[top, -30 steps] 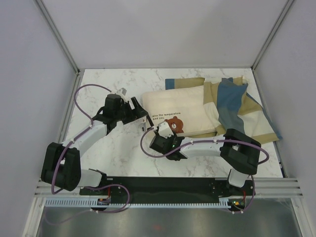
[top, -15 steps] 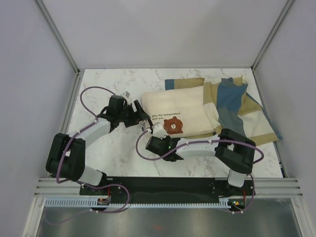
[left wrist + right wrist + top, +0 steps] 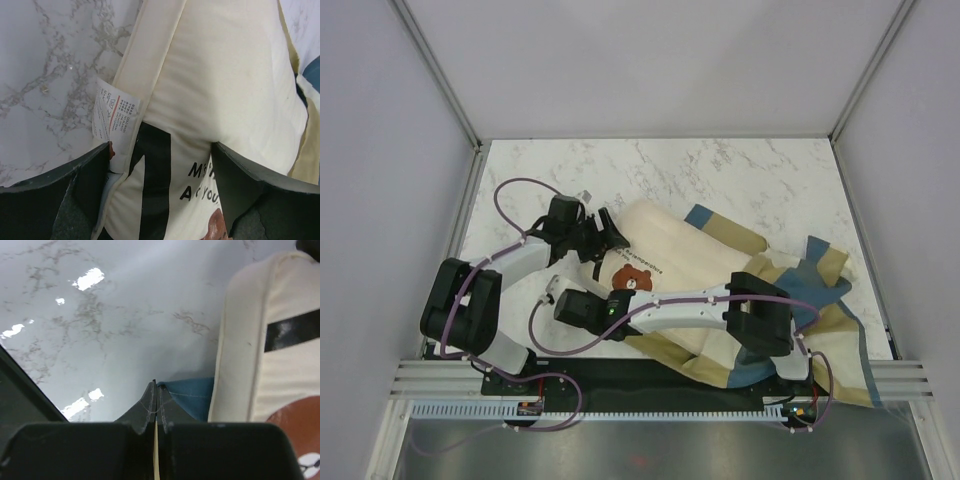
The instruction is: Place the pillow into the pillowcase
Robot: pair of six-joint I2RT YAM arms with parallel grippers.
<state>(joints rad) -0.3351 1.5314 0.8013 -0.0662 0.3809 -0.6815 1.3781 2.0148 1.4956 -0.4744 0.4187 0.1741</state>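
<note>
The cream pillow [image 3: 670, 245] lies slantwise at mid-table, its bear face [image 3: 633, 278] toward the front left. The checked blue-tan pillowcase [image 3: 820, 300] lies under and around its right end and trails to the front right. My left gripper [image 3: 608, 238] is closed on the pillow's left end; in the left wrist view the pillow [image 3: 225, 90] bulges between my fingers [image 3: 90, 170] beside its care label [image 3: 114, 112]. My right gripper [image 3: 560, 298] is shut on a blue edge of the pillowcase [image 3: 190, 395] next to the pillow [image 3: 250, 330], low over the table.
The white marble table [image 3: 720, 170] is walled by grey panels on the left, back and right. A black base plate [image 3: 650, 375] and a metal rail run along the near edge. The right arm [image 3: 750, 310] lies across the pillow and pillowcase.
My right gripper has pulled toward the front left. The pillow and pillowcase have slid and turned with it, from the back right to the middle, and the pillowcase now reaches the front right edge.
</note>
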